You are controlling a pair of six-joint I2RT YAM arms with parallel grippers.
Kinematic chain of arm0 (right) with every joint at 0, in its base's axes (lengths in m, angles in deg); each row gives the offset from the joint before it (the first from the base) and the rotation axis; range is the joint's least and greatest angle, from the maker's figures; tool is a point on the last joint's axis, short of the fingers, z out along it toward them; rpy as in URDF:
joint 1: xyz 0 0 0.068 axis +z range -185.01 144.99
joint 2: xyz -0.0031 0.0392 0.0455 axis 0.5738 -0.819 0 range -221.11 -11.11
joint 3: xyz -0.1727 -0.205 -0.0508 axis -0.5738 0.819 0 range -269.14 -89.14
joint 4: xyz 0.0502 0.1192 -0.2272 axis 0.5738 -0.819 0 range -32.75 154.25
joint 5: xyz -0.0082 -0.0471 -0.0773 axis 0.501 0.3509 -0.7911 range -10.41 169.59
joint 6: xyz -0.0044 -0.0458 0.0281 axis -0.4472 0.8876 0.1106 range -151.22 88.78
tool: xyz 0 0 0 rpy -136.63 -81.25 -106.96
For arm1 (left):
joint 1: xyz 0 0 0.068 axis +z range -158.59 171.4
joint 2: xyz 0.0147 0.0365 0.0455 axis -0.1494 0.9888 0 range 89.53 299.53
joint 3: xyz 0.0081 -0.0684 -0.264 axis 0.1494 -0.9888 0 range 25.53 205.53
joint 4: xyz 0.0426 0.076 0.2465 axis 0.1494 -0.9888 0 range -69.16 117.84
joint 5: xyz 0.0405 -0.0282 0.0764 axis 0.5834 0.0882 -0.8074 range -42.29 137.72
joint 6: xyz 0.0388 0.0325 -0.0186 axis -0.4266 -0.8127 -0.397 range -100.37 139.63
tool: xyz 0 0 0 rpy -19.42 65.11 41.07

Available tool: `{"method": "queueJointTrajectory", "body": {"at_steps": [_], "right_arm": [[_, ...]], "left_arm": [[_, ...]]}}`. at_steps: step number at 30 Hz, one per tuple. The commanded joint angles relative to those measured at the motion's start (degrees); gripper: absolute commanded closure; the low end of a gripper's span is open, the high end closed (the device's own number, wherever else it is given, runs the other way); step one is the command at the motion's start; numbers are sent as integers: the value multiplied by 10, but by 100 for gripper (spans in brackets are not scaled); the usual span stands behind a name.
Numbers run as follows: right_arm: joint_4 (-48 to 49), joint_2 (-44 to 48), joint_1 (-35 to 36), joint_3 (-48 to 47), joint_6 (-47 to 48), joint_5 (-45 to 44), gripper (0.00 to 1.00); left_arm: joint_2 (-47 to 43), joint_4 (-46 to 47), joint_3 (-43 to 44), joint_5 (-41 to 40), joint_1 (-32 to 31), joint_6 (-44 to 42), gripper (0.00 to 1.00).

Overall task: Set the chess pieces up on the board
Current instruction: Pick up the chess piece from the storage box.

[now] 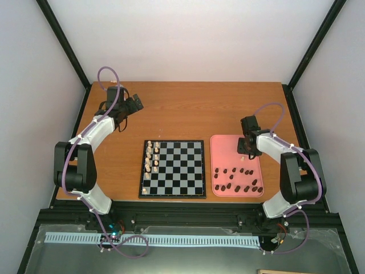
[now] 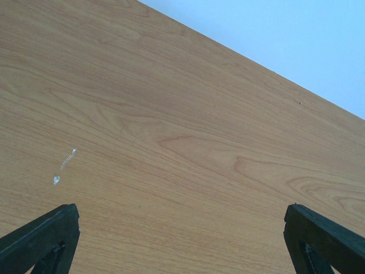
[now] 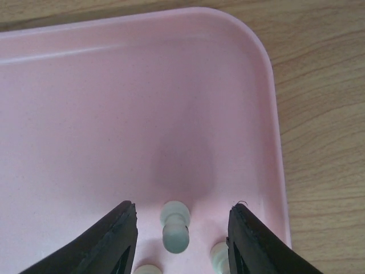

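Top external shows cream pieces (image 1: 151, 157) on board (image 1: 182, 171), dark pieces (image 1: 236, 181) in tray (image 1: 228, 145). Left gripper (image 2: 181, 228) gapes; right gripper (image 3: 181, 220) straddles a cream straggler (image 3: 175, 234), unclamped.

Pale pieces (image 1: 152, 157) stood along the board (image 1: 182, 171) at its left columns — dark pieces (image 1: 236, 180) lay scattered on the pink tray (image 1: 225, 149), the right gripper (image 1: 245, 150) above its far end, the left gripper (image 1: 136, 104) over the table (image 1: 188, 108).

We see the left arm (image 1: 94, 134) and right arm (image 1: 276, 145) in white shells with black joints, each with a looping purple cable (image 1: 99, 74) and black wedge-shaped fingers (image 3: 111, 242).
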Motion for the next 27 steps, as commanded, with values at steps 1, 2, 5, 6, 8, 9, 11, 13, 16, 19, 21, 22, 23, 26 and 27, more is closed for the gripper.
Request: {"method": "queueJointTrajectory", "body": {"at_steps": [1,2,5,6,8,9,11,13,16,19,21,22,23,26,27], "right_arm": [[20,-9,-6,-6,3,5,56],[22,-11,-6,-5,3,6,57],[22,-19,-7,-5,3,8,63],[22,-21,-7,-5,2,8,65],[23,-25,-9,-5,1,9,68],[24,-26,-10,-5,0,9,70],[27,-27,-11,-5,0,11,77],[27,-26,-11,-5,0,11,83],[26,-20,-12,-5,0,8,89],[23,-12,-11,-5,0,7,94],[22,-5,-11,-5,0,11,95],[21,1,-11,-6,-1,13,96],[17,8,-10,-7,0,17,96],[-3,42,11,-25,-2,15,96],[-15,50,25,-36,-2,15,96]], "left_arm": [[6,7,21,4,3,-3,0],[6,7,21,4,3,-3,0],[5,7,20,4,3,-3,0],[4,7,20,4,3,-3,0],[3,7,20,4,2,-4,0],[3,7,20,4,2,-4,0],[3,7,20,4,3,-3,0],[3,7,20,5,3,-3,0],[5,7,21,5,2,-3,0],[6,7,21,4,2,-3,0],[5,7,21,4,3,-3,0],[5,7,21,4,3,-3,0],[4,7,21,4,2,-3,0],[6,7,21,4,3,-3,0],[6,7,21,3,3,-3,0]]}}
